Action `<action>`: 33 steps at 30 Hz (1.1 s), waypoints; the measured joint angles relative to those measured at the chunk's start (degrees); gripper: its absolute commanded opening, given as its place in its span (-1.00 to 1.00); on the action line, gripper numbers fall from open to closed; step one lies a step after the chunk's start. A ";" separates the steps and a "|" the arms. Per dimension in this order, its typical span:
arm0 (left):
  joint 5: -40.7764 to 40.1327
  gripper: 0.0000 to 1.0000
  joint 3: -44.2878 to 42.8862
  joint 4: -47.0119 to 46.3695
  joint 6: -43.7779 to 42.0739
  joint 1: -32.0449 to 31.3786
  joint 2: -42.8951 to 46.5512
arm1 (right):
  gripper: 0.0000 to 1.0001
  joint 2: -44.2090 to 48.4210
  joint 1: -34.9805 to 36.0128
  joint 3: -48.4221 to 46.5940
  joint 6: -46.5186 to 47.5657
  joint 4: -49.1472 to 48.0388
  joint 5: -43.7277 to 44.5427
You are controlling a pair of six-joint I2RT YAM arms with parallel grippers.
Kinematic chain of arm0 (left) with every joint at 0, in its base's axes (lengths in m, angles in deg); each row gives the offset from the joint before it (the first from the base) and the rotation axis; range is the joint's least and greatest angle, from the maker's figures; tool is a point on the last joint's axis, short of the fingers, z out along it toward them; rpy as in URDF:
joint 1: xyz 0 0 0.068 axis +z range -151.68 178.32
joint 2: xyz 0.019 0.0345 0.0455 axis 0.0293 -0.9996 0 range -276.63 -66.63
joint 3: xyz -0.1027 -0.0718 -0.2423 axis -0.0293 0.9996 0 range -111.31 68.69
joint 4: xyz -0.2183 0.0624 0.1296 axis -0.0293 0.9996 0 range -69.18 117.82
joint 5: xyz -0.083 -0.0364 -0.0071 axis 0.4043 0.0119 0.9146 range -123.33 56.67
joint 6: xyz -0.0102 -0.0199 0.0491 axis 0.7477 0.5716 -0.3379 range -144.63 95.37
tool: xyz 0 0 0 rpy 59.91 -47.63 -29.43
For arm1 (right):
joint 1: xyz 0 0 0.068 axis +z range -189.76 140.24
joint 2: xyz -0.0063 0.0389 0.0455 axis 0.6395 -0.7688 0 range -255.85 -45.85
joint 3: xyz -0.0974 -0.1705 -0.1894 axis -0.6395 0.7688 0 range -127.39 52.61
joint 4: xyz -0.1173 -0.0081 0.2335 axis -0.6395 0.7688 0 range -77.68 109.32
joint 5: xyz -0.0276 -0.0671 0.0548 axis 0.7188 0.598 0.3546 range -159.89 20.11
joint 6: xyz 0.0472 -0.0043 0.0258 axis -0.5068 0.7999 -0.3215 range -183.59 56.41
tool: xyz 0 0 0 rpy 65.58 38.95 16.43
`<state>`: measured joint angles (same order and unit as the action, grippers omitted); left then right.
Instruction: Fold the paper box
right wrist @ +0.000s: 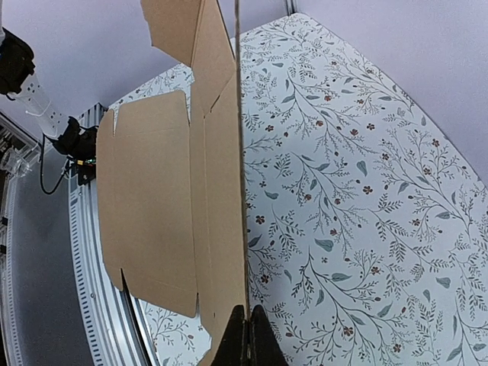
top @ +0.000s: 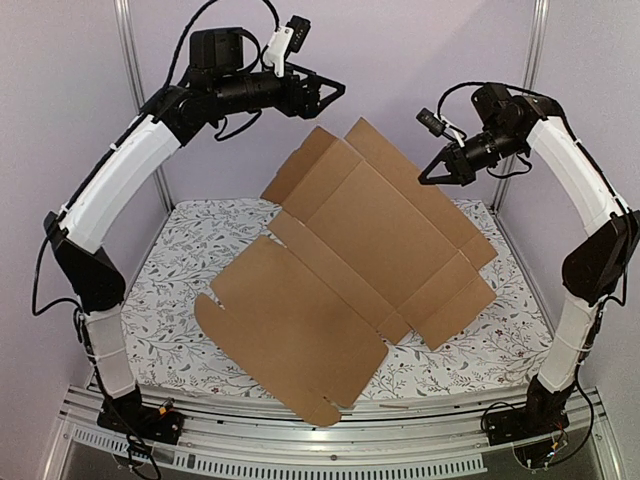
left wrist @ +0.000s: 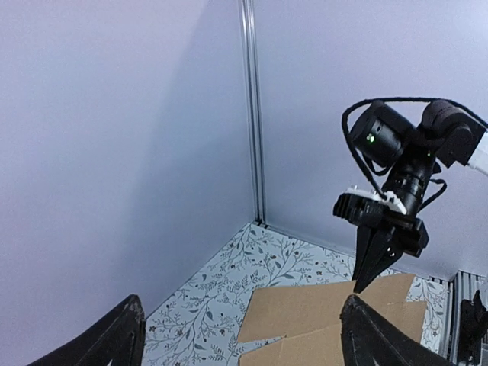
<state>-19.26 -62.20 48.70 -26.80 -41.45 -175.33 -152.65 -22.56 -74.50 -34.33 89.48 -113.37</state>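
Right gripper [top: 428,172] clamped on paper box [top: 340,270] edge, 2 o'clock, sheet tilted up. Left gripper [top: 335,103] wide, empty, 12 o'clock. Judged early fold; next likely needs left on far flap.

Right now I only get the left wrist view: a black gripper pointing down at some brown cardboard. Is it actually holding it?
Observer: Yes. The right wrist view shows the right gripper shut on the thin edge of the paper box.
Operator: Is the whole sheet up in the air?
Observer: No. From above, only its far side is raised; the near part lies on the flowered mat.
Operator: And the gripper whose camera I have?
Observer: The left gripper hangs high at the back left, apart from the sheet.
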 measured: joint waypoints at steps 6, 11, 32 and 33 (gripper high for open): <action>2.01 0.84 -16.50 3.30 -0.83 -0.57 -8.74 | -1.00 1.01 0.00 2.89 -1.68 -0.02 -0.63; 1.51 0.82 -16.57 5.22 -2.05 -2.10 -13.94 | -1.00 1.53 0.00 3.65 -2.49 -0.02 -0.63; -5.05 0.20 -13.42 9.46 -8.68 -8.28 -16.37 | -1.00 3.98 -0.07 7.80 -6.43 1.33 0.94; -5.14 0.18 -12.85 9.55 -8.39 -8.48 -15.87 | -1.00 3.98 -0.07 7.82 -6.78 1.33 1.07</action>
<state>-24.40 -75.05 58.25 -35.20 -49.93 -191.20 -148.67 -22.63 -66.68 -41.11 90.81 -112.30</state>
